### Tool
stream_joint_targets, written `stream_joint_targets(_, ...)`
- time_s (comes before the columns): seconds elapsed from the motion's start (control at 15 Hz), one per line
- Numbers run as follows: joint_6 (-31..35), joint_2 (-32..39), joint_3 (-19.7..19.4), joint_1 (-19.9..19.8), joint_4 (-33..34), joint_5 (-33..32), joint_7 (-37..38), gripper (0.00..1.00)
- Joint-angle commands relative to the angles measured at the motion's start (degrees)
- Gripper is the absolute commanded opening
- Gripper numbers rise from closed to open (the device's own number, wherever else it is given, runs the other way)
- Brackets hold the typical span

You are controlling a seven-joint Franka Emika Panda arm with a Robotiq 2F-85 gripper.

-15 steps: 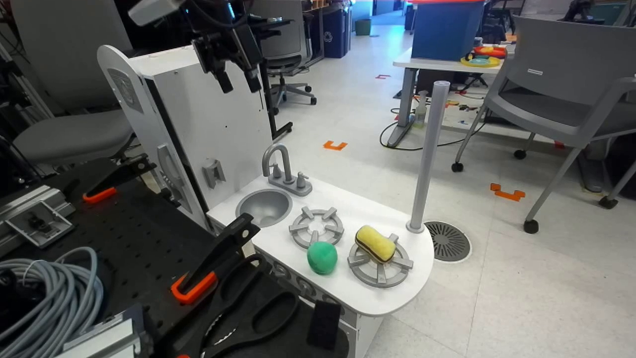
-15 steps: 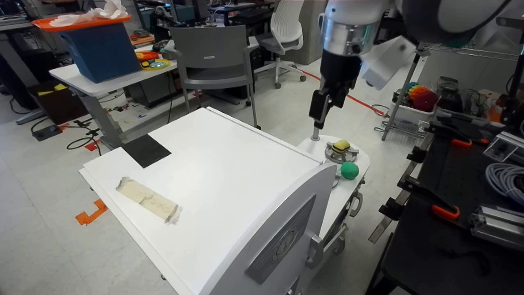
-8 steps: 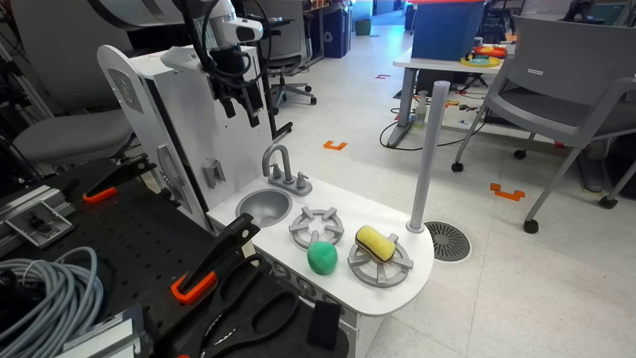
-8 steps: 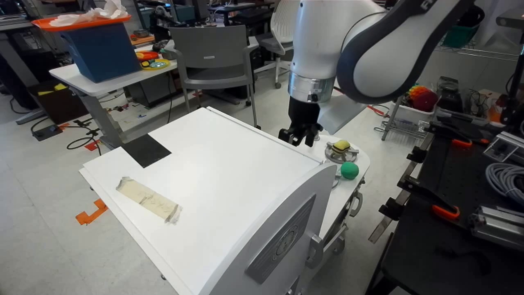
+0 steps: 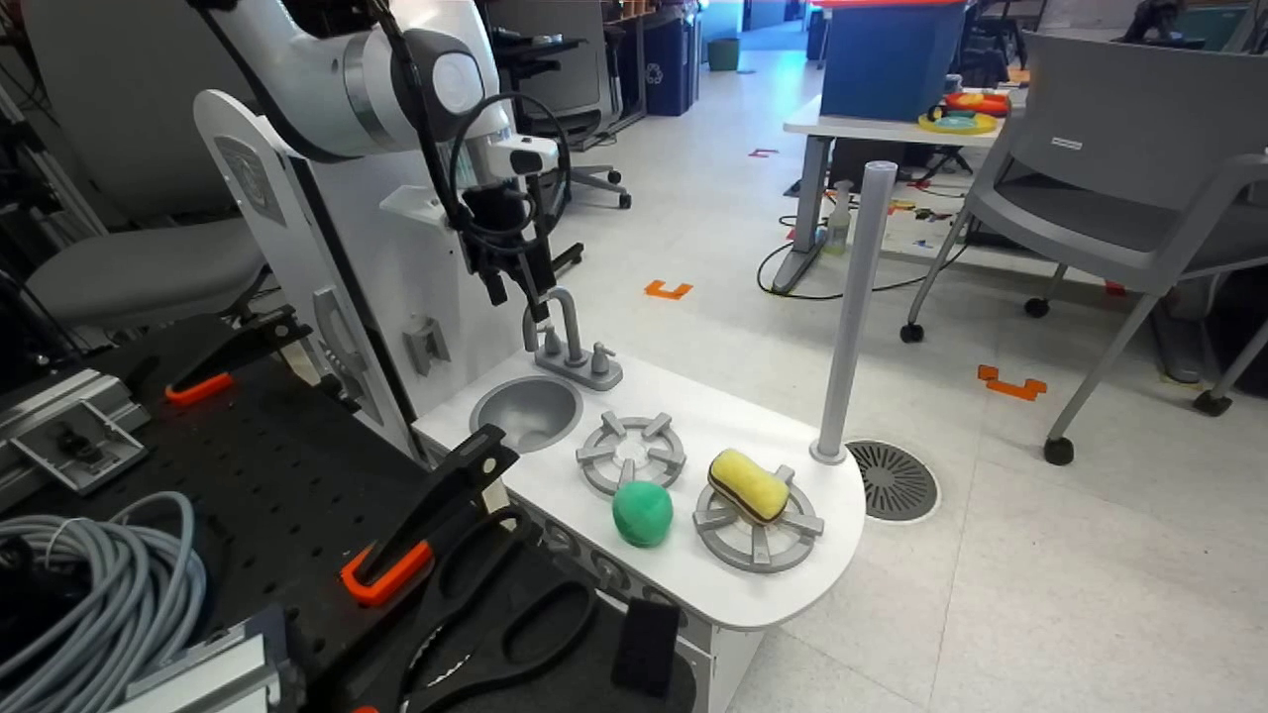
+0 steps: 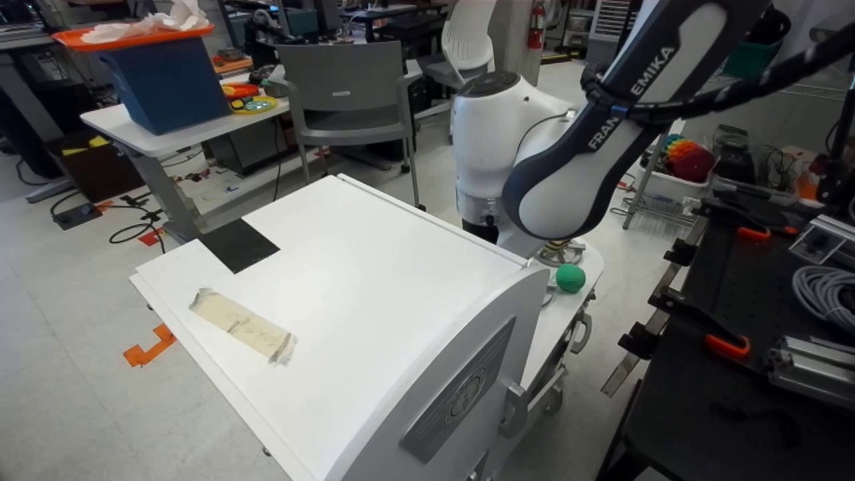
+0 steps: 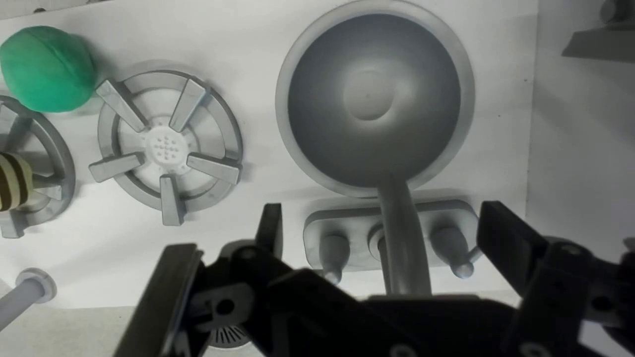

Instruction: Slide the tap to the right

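Fingers (image 7: 508, 243) hang apart, empty, framing the tap (image 7: 403, 235) in the wrist view, presumably to straddle and slide it.

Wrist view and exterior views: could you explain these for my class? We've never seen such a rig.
The machine is a robot arm with a two-fingered hand. Two pictures are taken from outside it; the wrist view looks down past the hand. The white toy kitchen counter bears a faucet, a sink bowl, two burners, a green ball, a grey pole, and a yellow striped block resting on one burner. In the wrist view the faucet shows between the spread fingers; nothing is held.
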Motion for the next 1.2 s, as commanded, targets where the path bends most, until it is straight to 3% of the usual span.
stream_joint_targets(0.0,-5.3,5.3,-1.9,2.5,7.1,1.9,0.4,1.00)
stream_joint_targets(0.47,-4.5,13.3,-7.2,5.2,17.5,0.9,3.8,1.00)
stream_joint_targets(0.87,-21.1,15.3,-9.6,1.6,23.7,1.2,8.1,1.00)
stream_joint_targets(1.13,-27.3,16.0,-10.5,-0.9,27.2,0.2,10.7,1.00)
